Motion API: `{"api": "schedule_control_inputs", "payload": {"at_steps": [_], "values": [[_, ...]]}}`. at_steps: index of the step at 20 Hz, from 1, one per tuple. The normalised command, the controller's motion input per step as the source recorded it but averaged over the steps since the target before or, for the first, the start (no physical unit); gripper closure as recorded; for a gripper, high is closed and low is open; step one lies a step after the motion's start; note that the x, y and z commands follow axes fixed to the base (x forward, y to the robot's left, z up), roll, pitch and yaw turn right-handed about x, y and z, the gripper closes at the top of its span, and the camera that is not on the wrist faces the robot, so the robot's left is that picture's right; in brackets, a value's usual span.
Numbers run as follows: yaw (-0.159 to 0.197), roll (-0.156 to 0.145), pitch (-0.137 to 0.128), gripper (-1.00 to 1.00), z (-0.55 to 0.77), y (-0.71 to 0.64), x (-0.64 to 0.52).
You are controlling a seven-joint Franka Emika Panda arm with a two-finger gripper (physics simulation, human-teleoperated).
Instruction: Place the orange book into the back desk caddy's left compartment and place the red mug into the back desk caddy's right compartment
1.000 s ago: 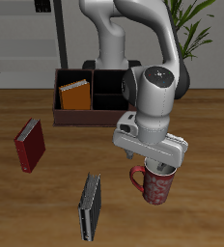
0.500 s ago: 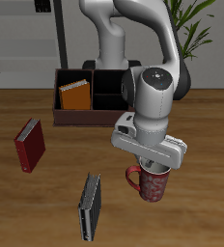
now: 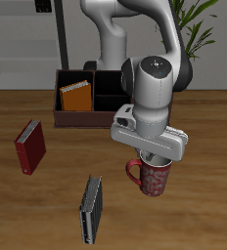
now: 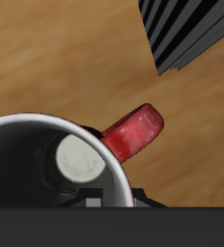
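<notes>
The red mug [image 3: 153,179] sits directly under my gripper [image 3: 156,159], near the table's front edge, with its handle pointing toward the grey-black book. The fingers are hidden behind the hand and reach down at the mug's rim, shut on it. In the wrist view the red mug [image 4: 133,131] fills the lower left, showing its dark inside, white rim and red handle. The orange book [image 3: 76,98] stands in the wide end compartment of the back desk caddy [image 3: 65,119], farther back on the table. The right end of the caddy is hidden behind the arm.
A dark red book [image 3: 29,146] lies on the wood in front of the caddy. A grey-black book [image 3: 91,208] lies close beside the mug at the front edge, and its corner shows as the grey-black book [image 4: 189,31] in the wrist view. A plant [image 3: 199,24] stands behind the table.
The gripper and the red mug have risen together a little, and the wrist has turned slightly. The books have not moved.
</notes>
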Motion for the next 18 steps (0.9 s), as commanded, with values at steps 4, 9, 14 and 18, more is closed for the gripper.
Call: {"api": "schedule_control_inputs", "payload": {"at_steps": [4,9,14,18], "values": [[0.054,0.01,-0.062,1.0,0.57,-0.06,-0.29],[0.095,-0.001,-0.052,1.0,0.69,0.03,-0.44],[0.11,0.022,-0.063,1.0,0.64,0.16,-0.68],[0.028,0.039,-0.008,1.0,0.33,0.11,-0.39]]}}
